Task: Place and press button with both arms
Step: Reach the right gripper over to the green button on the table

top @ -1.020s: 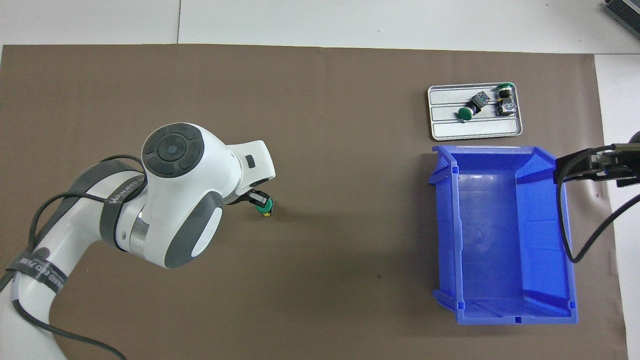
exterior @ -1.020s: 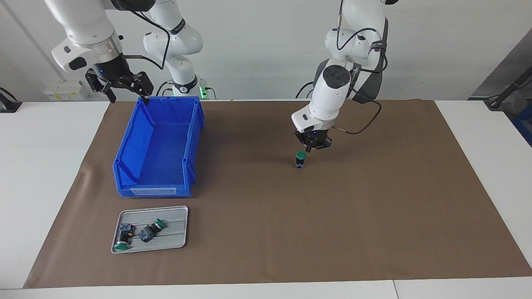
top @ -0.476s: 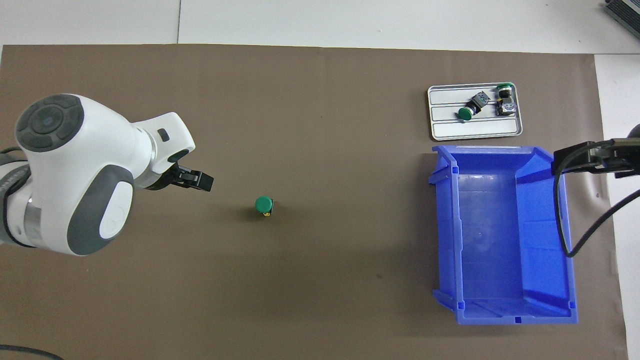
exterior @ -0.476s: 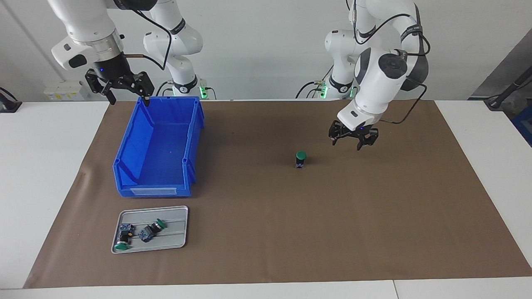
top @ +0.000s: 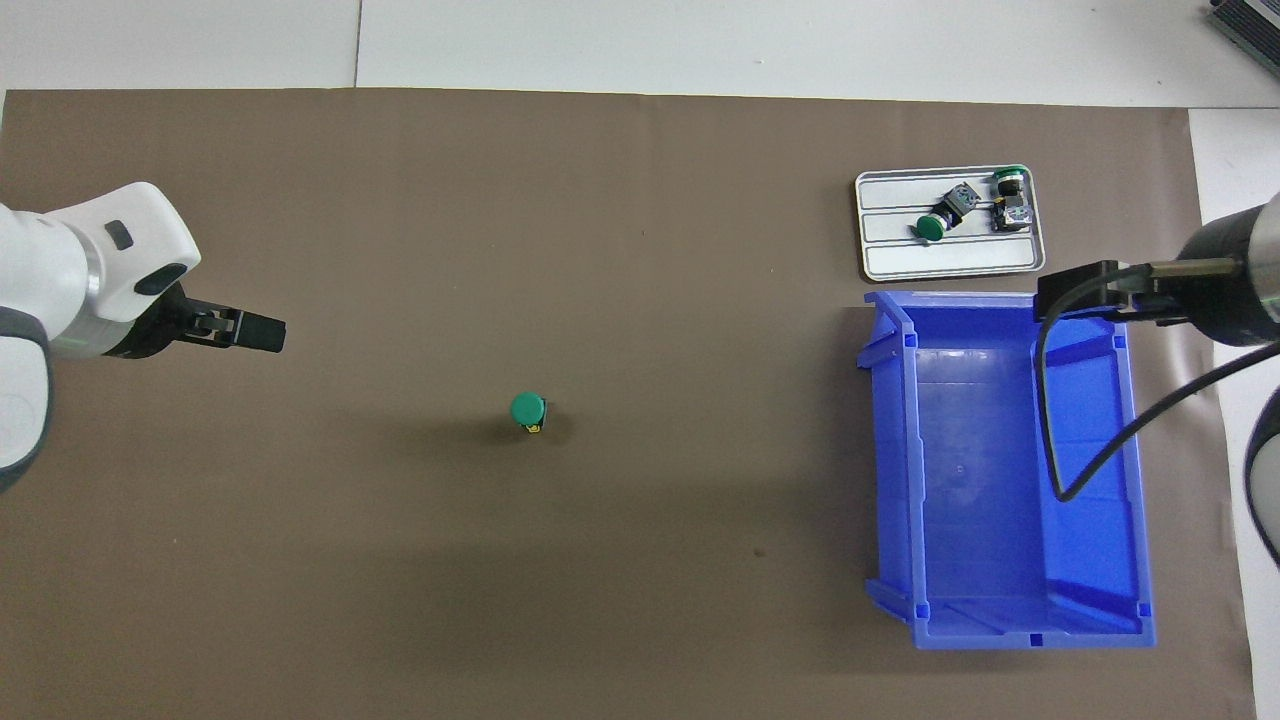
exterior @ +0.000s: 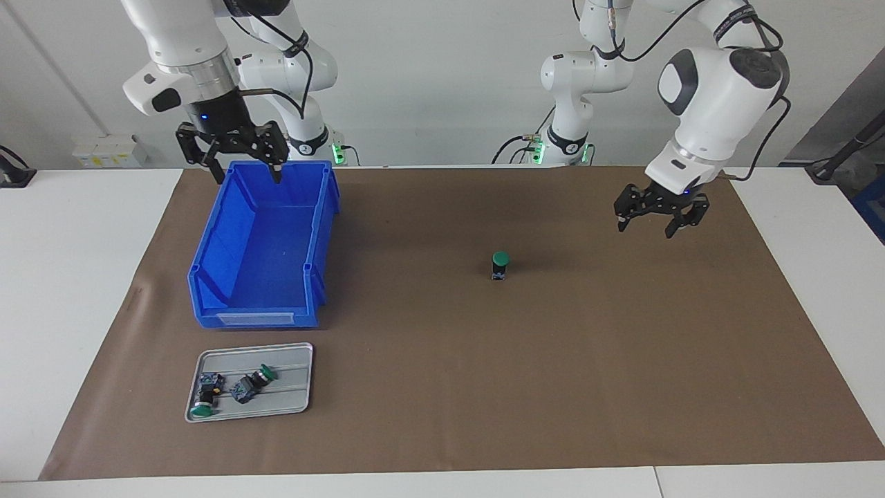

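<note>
Standing upright on the brown mat (exterior: 622,360) near mid-table: the button (exterior: 500,265), green cap up, nothing touching it and no item close by.

Blue bin (exterior: 266,243): toward the right arm's end of the table, empty.

Metal tray (exterior: 297,387): just beside the bin, farther from the robots; holds two spare buttons (exterior: 228,391) lying on their sides.

Left gripper (exterior: 659,220): raised over bare mat toward the left arm's end, well apart from the button, fingers spread, holding nothing.

Right gripper (exterior: 235,155): raised over the bin's end nearest the tray, fingers spread, holding nothing.

Obstructions: none between either gripper and the button; nothing lies between the right gripper and the tray.
</note>
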Robot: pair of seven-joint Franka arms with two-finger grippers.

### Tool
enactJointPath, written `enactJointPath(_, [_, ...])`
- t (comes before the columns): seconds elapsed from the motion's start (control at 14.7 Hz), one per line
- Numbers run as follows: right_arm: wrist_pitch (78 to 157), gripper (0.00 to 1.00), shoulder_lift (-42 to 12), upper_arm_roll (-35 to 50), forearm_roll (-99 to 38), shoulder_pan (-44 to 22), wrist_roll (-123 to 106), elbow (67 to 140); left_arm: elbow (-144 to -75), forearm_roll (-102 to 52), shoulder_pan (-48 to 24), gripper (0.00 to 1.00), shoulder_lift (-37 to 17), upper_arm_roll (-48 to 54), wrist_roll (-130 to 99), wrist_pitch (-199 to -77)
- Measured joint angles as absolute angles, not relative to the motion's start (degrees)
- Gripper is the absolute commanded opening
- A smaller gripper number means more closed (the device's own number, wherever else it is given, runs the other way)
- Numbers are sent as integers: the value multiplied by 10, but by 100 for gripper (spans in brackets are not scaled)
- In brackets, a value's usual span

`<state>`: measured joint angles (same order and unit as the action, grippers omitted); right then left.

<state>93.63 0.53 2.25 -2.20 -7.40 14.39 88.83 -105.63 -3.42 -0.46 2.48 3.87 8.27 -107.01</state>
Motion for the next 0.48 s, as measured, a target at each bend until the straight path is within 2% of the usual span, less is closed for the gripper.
enactJointPath(0.2, [1028,100,-31,27,-30,-165,292,912,-987,-34,9,100,25,39,83,-1005])
enactJointPath(0.48, [1157,100,-133,29,-21,-301,493,912,-900,-34,10,100,13,40,83,-905])
